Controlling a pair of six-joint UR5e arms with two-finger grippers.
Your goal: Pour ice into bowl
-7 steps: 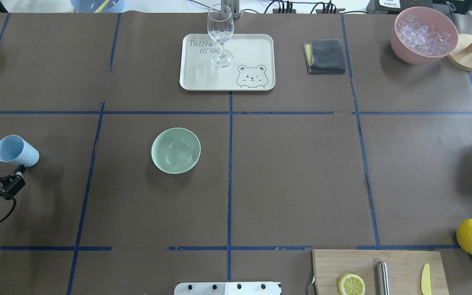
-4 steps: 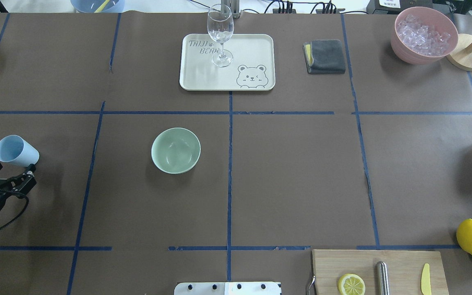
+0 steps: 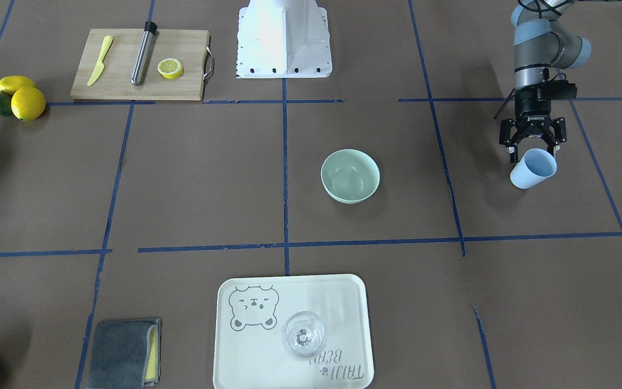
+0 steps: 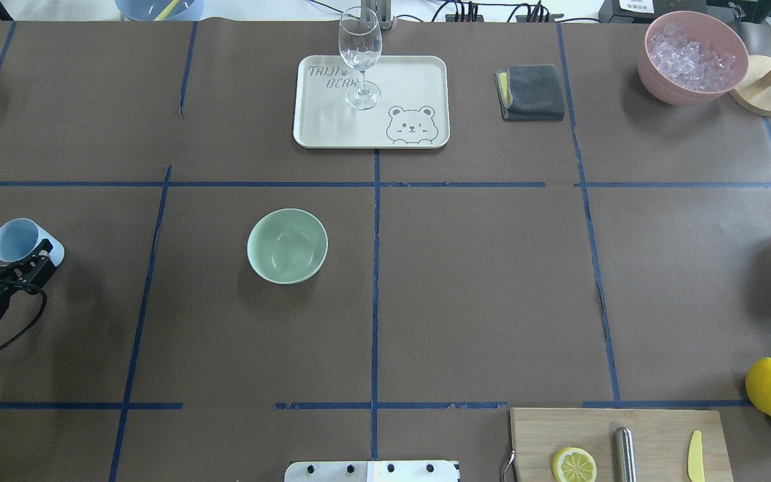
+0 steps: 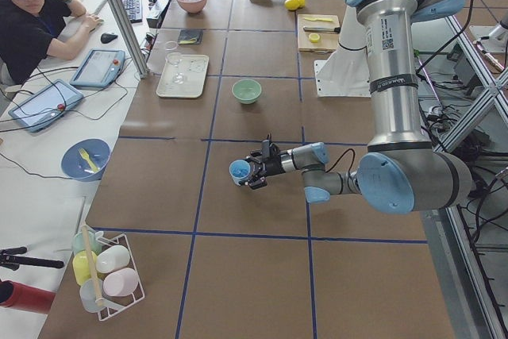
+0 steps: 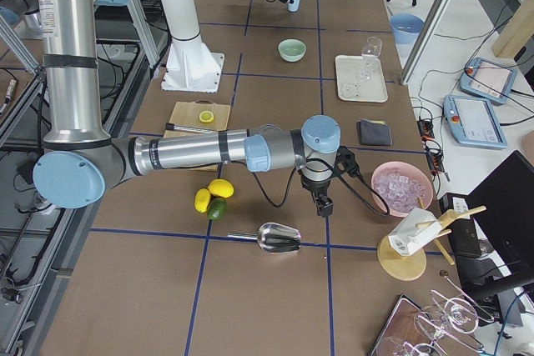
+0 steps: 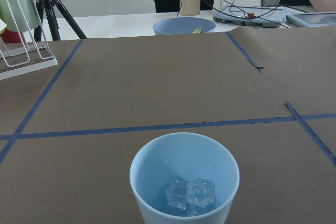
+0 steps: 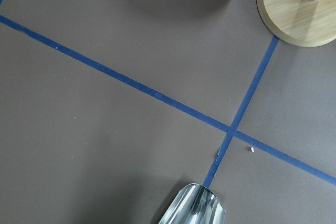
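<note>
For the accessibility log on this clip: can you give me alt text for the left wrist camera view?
A light blue cup stands close to the camera with a few clear ice cubes at its bottom, on a brown table marked with blue tape lines. Farther back are a blue bowl and a white wire rack.

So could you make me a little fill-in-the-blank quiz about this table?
The cup holding the ice is light ___.
The mint-green bowl is ___ inside.
The wine glass stands on a tray printed with a ___.
The gripper at the cup belongs to the robot's ___ arm.
Missing words: blue, empty, bear, left.
</note>
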